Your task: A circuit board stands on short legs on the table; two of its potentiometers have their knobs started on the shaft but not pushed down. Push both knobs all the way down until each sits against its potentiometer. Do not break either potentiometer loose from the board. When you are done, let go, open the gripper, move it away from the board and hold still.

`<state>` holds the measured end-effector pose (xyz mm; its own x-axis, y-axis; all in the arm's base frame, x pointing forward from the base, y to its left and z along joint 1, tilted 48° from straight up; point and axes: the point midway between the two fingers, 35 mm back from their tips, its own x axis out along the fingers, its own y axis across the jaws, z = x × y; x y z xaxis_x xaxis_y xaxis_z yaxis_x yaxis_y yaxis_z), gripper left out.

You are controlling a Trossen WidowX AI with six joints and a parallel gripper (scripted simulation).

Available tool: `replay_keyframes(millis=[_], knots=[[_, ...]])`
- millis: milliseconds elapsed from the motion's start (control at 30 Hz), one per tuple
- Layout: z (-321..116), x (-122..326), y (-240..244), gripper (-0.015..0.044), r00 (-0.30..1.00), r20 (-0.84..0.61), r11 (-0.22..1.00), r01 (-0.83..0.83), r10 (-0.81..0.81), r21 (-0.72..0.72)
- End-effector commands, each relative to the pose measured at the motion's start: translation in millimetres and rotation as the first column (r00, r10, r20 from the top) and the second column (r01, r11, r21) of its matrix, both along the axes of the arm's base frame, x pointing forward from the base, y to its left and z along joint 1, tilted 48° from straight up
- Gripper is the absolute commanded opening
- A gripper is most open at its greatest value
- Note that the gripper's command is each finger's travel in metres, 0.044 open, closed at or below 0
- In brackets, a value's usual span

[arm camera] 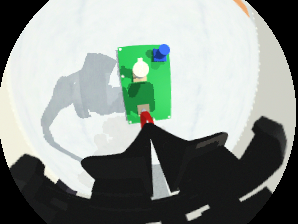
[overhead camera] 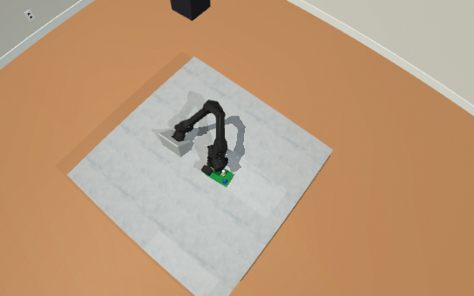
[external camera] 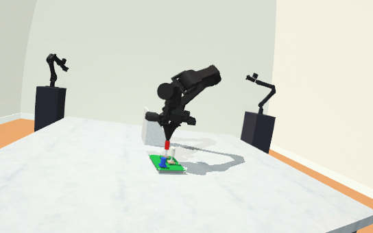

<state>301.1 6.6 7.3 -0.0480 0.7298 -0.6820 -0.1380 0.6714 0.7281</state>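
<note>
The green circuit board (overhead camera: 217, 178) (external camera: 177, 168) (arm camera: 163, 92) stands on the table. A red knob (external camera: 166, 145) (arm camera: 146, 118) stands high on its potentiometer, with thin pale shaft showing beneath it. A white knob (overhead camera: 223, 172) (external camera: 173, 151) (arm camera: 140, 69) is also raised on a pale shaft above its tan potentiometer. A blue knob (overhead camera: 225, 181) (external camera: 162, 160) (arm camera: 163, 50) stands low near the far corner in the wrist view. My gripper (external camera: 167, 139) (arm camera: 148, 125) is shut, with its tips at the top of the red knob, not around it. The fingers hide part of the red knob in the wrist view.
A grey angular box (overhead camera: 182, 149) (external camera: 154, 133) stands by the arm's base, behind the board in the exterior view. Two more arms stand on dark pedestals (external camera: 50, 107) (external camera: 258, 130) beyond the table. The white knob rises close beside the red one.
</note>
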Motion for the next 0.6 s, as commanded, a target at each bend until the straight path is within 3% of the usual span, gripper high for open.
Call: replay_keyframes(millis=[0, 567], knots=[[-3.0, 0.0, 4.9, 0.0000, 1.000, 0.001, 1.000, -0.004, 0.004, 0.004], [-7.6, -0.3, 9.9, 0.0000, 1.000, 0.001, 1.000, -0.004, 0.004, 0.004]])
